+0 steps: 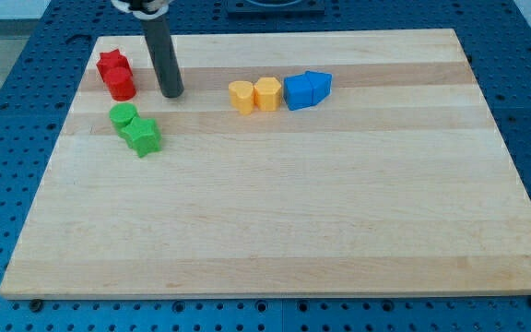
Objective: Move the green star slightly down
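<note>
No claw fitted, so no grip state. My tip [172,93] is parked up-right of the green star [143,136], apart; green cylinder [123,115] probably touching it. Push not yet started.

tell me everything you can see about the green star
The green star is a small, chunky block, matte and solid-looking, lying flat on the wooden board near its upper left. A green cylinder touches it on the upper-left side. My tip stands apart, above and slightly to the view's right.
</note>
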Controlling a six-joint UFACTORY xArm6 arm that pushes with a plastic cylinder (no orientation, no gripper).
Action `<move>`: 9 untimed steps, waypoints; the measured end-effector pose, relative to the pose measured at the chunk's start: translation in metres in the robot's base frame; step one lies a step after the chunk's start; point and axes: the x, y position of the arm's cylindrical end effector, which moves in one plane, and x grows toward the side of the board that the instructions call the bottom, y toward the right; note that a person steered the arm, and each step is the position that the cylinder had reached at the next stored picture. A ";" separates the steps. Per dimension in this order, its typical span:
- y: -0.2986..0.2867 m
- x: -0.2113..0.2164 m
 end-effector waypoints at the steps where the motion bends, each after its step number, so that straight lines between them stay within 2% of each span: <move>1: -0.011 0.000; 5: -0.004 0.040; 8: -0.007 0.095; 9: -0.018 0.093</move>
